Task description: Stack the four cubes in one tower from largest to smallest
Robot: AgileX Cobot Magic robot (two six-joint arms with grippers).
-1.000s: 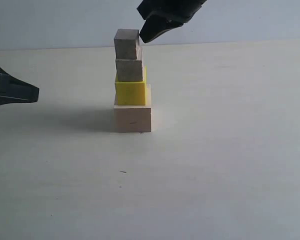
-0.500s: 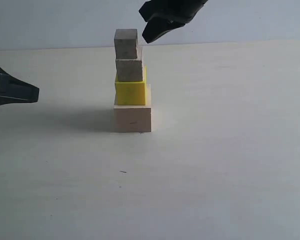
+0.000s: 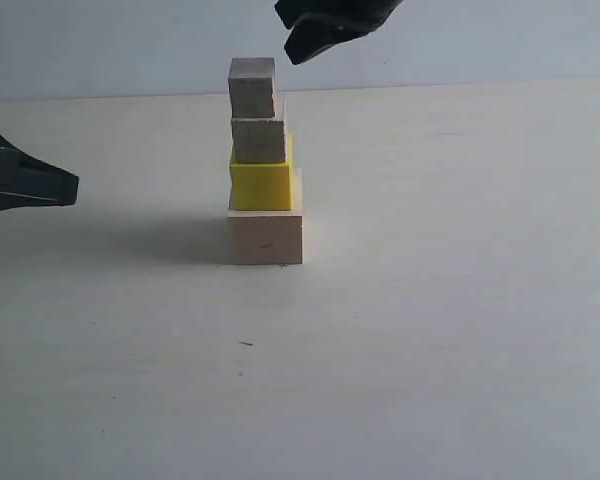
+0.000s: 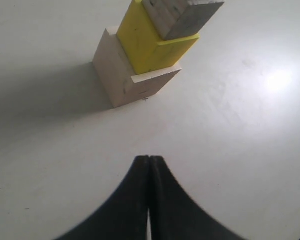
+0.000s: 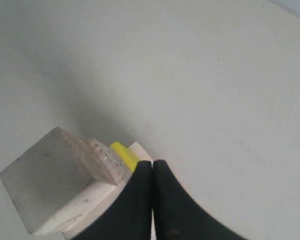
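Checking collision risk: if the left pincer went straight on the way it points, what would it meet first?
Likely the tower: the shut left pincer points toward it across the table, roughly level with the yellow cube. Depth is unclear, so it could pass beside.

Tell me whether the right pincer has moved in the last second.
Yes. The right pincer has risen: its tip, earlier beside the middle of the smallest pale wooden cube, now hangs near that cube's top edge.
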